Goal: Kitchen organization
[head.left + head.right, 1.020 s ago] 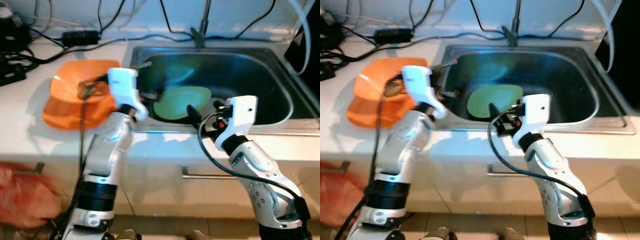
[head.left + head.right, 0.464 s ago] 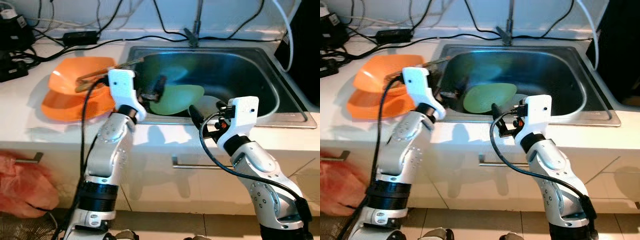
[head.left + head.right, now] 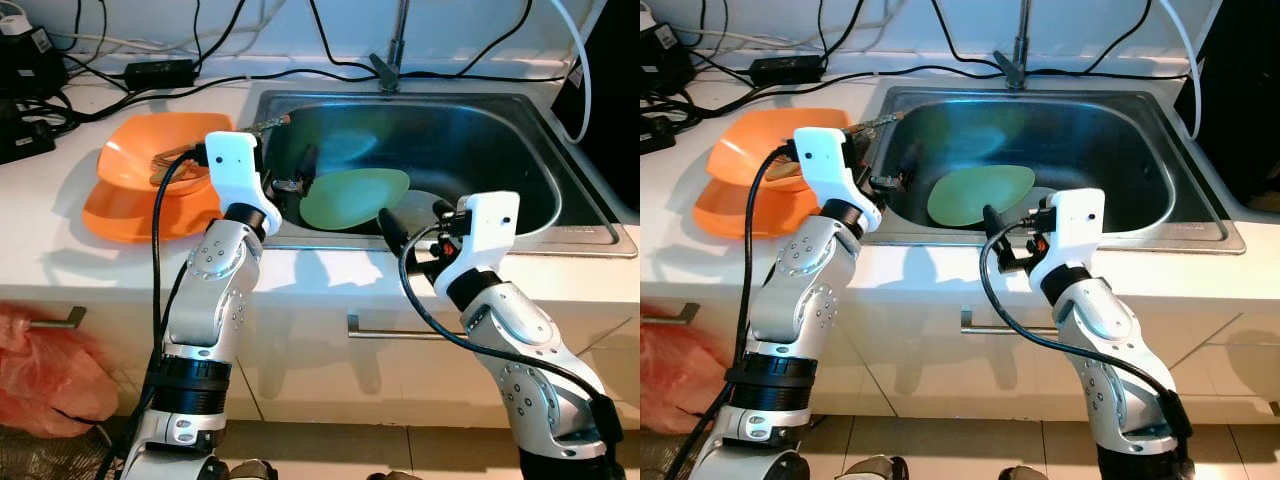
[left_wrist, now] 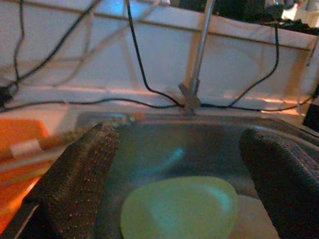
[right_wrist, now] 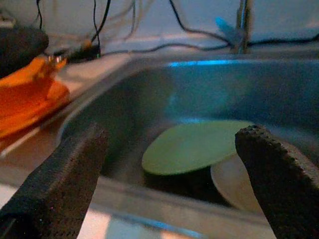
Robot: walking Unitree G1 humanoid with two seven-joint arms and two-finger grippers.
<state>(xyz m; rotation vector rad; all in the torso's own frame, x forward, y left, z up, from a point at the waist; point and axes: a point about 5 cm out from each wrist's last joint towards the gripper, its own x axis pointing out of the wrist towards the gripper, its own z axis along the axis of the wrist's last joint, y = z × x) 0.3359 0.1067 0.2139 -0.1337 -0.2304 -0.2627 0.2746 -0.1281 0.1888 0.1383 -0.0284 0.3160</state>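
Left eye view: the robot stands at the near edge of a white tabletop (image 3: 60, 250) with a steel sink (image 3: 500, 130) set into it. A green plate (image 3: 355, 197) lies tilted in the sink basin, its right edge resting on a pale white dish (image 3: 425, 203) beside it, so it sits propped rather than flat. On the tabletop to the left of the sink, two orange dishes (image 3: 150, 190) are stacked, with what looks like chopsticks (image 3: 175, 160) lying in the upper one, probably gathered there as a sorted pile. Black cables (image 3: 150, 75) trail along the far side, and the tap (image 3: 395, 50) rises at the far rim of the sink.

The left tool (image 4: 179, 184) hovers over the sink's near left rim, fingers spread wide and empty, with the green plate framed between them in the left wrist view. The right tool (image 5: 174, 179) is held at the sink's near edge, also spread wide and holding nothing, likewise facing the plate. Both seem lined up on that plate, which suggests it is the next thing to be lifted out.
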